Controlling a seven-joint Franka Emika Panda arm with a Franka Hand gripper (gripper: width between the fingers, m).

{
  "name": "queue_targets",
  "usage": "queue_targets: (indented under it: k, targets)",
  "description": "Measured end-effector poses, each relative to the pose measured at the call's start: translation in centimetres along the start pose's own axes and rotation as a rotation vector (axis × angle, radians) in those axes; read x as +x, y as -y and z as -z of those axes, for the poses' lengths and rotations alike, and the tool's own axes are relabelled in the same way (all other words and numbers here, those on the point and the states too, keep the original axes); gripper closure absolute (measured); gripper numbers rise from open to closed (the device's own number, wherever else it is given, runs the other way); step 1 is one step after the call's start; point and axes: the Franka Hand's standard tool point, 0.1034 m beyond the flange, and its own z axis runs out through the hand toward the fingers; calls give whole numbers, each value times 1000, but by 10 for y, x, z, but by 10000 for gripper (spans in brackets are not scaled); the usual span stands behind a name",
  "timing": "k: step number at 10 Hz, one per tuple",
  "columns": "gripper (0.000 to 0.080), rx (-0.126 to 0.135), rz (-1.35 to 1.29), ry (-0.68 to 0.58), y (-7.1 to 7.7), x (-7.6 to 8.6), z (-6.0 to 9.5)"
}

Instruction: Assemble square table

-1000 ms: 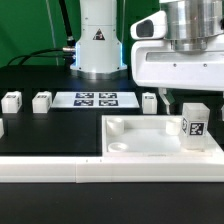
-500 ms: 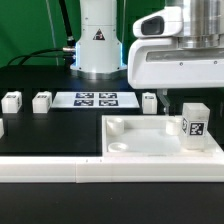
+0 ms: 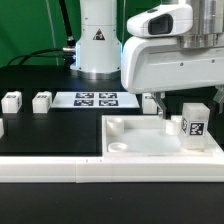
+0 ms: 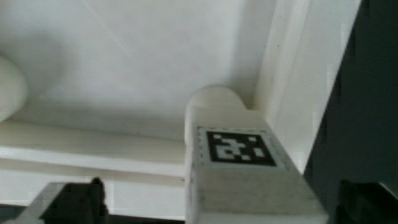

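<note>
Now end effector (image 3: 163, 103) nearer marker board (image 3: 95, 98)

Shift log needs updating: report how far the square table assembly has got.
Done: one leg stands upright in a corner of the table top. In hand: the open claw is over that leg, gripping nothing. Left: four legs lie loose on the black table, unattached.

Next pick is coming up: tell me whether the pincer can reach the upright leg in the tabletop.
Probably yes. The open pincer hangs right over the leg, whose top is bare; the wrist view shows it between the fingers. Only the tabletop's rim stands close.
</note>
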Motion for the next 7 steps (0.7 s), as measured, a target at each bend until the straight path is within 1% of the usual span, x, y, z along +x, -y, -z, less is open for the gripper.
queue_targets:
  k: [1,2,3,4,5,7]
  targets:
    - [257,0,0,0,0,0,0]
    - [257,0,0,0,0,0,0]
    - [449,0,-1,0,0,0,0]
    - [449,0,-21,0,0,0,0]
    - [509,1,-41,0,0,0,0]
    - [509,3,-155,0,1,0,0]
